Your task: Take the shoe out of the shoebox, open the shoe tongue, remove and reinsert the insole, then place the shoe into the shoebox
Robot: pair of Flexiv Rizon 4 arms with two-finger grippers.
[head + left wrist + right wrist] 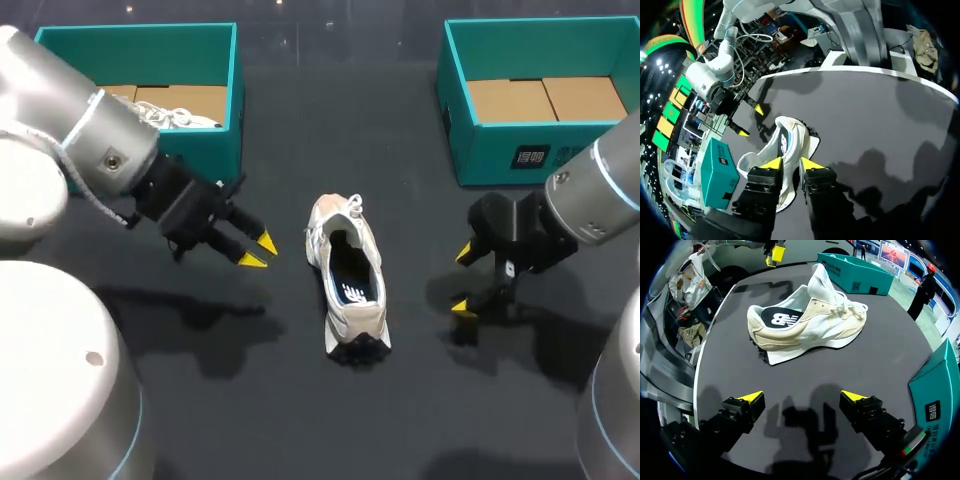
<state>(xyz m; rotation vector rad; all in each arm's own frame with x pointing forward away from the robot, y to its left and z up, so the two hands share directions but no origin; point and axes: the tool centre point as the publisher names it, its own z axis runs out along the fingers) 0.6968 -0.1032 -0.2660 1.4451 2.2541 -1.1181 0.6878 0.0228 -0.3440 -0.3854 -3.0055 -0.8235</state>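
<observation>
The white and beige shoe (345,275) stands upright in the middle of the dark tabletop (290,410), outside both boxes, its dark insole (352,282) showing in the opening. To the shoe's left, the left gripper (259,252) hangs apart from it, fingers narrowly parted and empty. To the shoe's right, the right gripper (464,280) is spread wide, holding nothing. Beyond the shoe's toe, one teal shoebox (236,100) sits off to the left and another shoebox (490,160) off to the right.
</observation>
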